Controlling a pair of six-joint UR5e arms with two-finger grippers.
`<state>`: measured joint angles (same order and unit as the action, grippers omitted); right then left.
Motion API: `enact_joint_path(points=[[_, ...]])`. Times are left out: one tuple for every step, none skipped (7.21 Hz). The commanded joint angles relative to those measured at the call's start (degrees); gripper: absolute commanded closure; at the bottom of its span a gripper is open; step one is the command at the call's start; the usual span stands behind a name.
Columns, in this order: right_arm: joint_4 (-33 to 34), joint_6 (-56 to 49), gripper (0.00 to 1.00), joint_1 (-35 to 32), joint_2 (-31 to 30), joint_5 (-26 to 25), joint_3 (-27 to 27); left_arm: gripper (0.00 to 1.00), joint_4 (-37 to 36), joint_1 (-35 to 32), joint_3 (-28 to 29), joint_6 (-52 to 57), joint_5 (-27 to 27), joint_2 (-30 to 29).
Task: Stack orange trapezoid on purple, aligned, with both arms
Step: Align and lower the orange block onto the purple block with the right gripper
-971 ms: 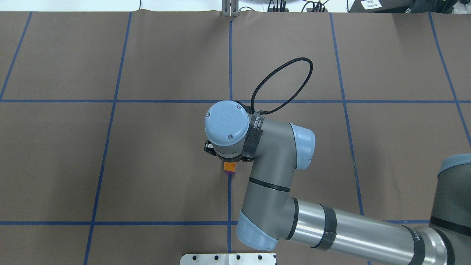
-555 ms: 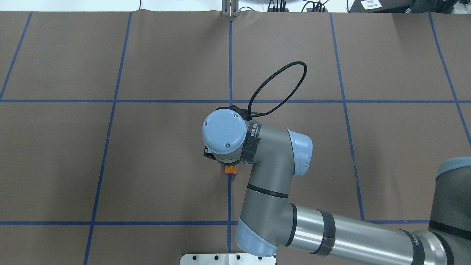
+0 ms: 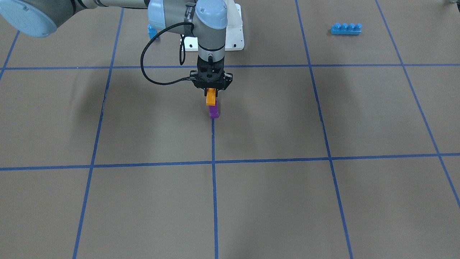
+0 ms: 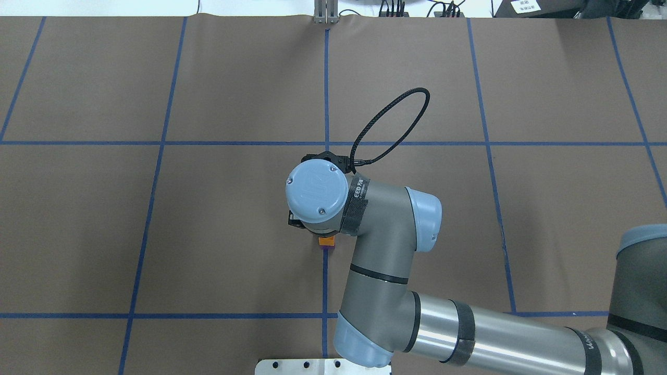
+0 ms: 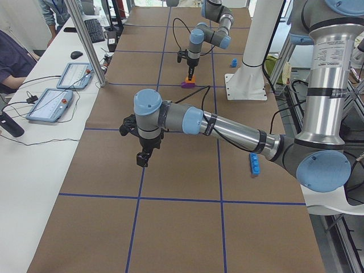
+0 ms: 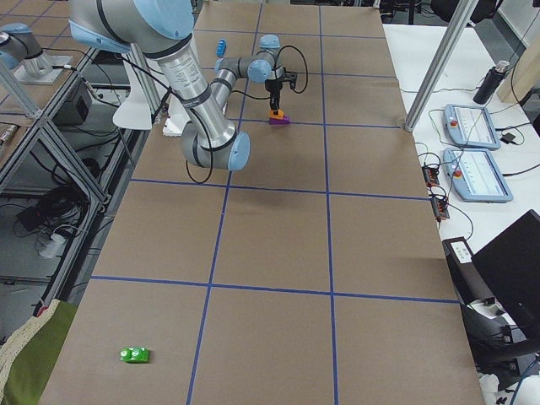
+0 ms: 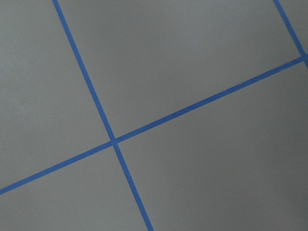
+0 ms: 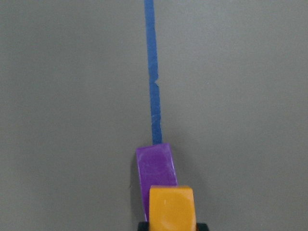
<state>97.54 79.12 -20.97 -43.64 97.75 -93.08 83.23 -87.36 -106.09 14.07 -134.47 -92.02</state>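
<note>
Orange trapezoid [image 3: 211, 98] hangs pinched between the fingers of the right gripper [image 3: 211, 92], directly over the purple block [image 3: 214, 112]. That block stands on the table [image 3: 287, 118] at the end of a blue tape line [image 3: 213, 144], at about 12 o'clock from the middle of the front-facing view. From the right wrist camera the orange piece overlaps the near end of the purple one, which runs toward 12 o'clock and appears turned slightly toward 11. Whether the two touch cannot be told.

On that reading the pick-up and carry are done; squaring up, pressing down onto the stud and letting go are left. The left gripper [image 5: 144, 158] hangs over bare paper well apart from the blocks, at about 7 o'clock of them in the left side view. Whether it is open or closed cannot be told.

Both blocks are small, glossy plastic; their sloped sides are hard to make out here. Matte brown paper crossed by tape covers the table. A long blue four-stud brick [image 3: 345, 28] lies at 2 o'clock of the stack, well apart. The grey right arm [image 4: 385, 229] has light-blue caps and a looped, braided black cable [image 4: 396, 120].
</note>
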Motion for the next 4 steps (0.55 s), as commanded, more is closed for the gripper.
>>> enact_joint_path(points=[[-0.16, -1.24, 1.00, 0.14, 0.05, 0.07, -0.09, 0.00, 0.00, 0.00, -0.08, -0.09, 0.00, 0.00], [-0.33, -1.77, 0.89, 0.23, 0.14, 0.07, -0.09, 0.00, 0.00, 0.00, -0.08, -0.10, 0.00, -0.09], [-0.42, -1.17, 0.30, 0.57, 0.05, -0.19, -0.09, 0.00, 0.00, 0.00, -0.08, -0.10, 0.00, -0.09], [-0.51, -1.16, 0.01, 0.67, -0.21, -0.45, -0.26, 0.00, 0.00, 0.00, -0.17, -0.18, 0.00, -0.09]])
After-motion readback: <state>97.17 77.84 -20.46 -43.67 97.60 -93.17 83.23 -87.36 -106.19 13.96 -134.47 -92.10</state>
